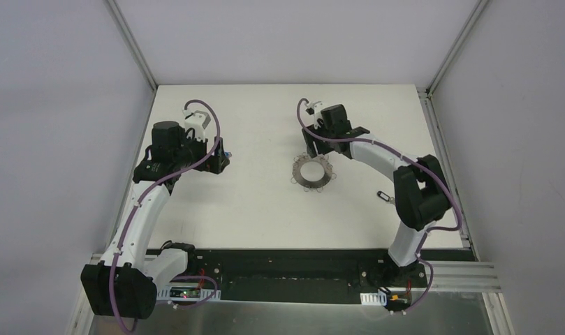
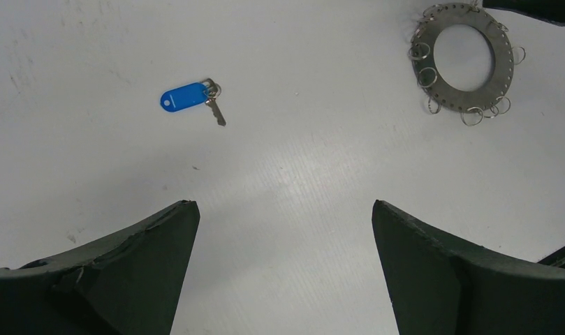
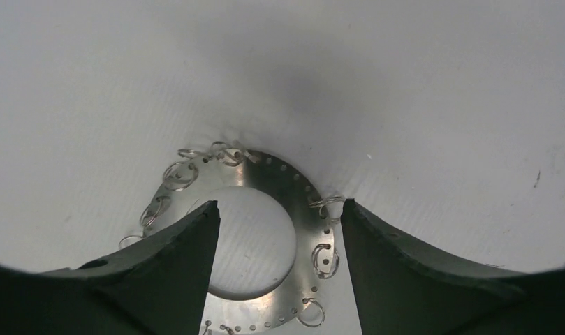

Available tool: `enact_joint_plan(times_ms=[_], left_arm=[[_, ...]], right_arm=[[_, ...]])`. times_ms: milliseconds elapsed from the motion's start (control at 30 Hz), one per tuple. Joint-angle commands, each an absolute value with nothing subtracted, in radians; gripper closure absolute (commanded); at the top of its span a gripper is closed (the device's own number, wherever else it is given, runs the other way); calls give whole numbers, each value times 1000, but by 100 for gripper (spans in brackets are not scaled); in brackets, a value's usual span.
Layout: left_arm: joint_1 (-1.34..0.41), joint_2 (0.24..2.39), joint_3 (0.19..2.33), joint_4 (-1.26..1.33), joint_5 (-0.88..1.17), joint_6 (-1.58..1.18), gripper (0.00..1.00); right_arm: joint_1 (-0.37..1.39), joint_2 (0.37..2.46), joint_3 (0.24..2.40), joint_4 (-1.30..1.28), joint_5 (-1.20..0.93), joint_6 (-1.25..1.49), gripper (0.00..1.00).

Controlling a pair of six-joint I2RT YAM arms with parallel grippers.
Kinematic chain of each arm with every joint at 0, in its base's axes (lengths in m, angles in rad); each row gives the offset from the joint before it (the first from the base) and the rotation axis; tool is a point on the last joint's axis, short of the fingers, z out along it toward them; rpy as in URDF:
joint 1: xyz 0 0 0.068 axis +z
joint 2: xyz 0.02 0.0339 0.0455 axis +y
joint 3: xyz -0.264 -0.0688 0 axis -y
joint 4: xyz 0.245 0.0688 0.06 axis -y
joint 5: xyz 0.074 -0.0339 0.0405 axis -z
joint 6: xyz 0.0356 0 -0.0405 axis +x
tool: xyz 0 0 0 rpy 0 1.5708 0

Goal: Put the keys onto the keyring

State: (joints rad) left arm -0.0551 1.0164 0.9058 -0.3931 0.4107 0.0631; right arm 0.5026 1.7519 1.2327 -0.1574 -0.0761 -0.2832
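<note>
The keyring (image 1: 311, 172), a flat grey disc with small wire loops round its rim, lies mid-table. It also shows in the left wrist view as the keyring (image 2: 464, 64) at top right. The blue-headed key (image 2: 188, 96) lies flat on the table ahead of my left gripper (image 2: 285, 204), which is open and empty. In the top view the left gripper (image 1: 225, 159) sits right beside the blue key (image 1: 228, 153). The black-headed key (image 1: 383, 197) lies alone to the right of the ring. My right gripper (image 3: 279, 204) hangs open over the keyring (image 3: 279, 178), one finger above its hole, the other outside its rim.
White tabletop (image 1: 265, 209) enclosed by grey walls, with an aluminium frame post (image 1: 424, 94) at the back right corner. Both arm bases sit on the black rail (image 1: 286, 269) at the near edge. The right arm's elbow (image 1: 419, 192) stands close to the black key.
</note>
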Motion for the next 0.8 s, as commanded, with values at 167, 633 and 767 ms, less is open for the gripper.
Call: enact_joint_plan(times_ms=[167,633,767], left_arm=[[-57,1018,911,-355,428,34,0],[-61,996,887,-357,433,46,0],[-60,986,884,-356,433,50,0]], right_arm=[[501,1839,1342,-231,64,-253,40],[570,1838,1349,-296,-243,-349,44],[617,1830,1328,-297,-249,-331,44]])
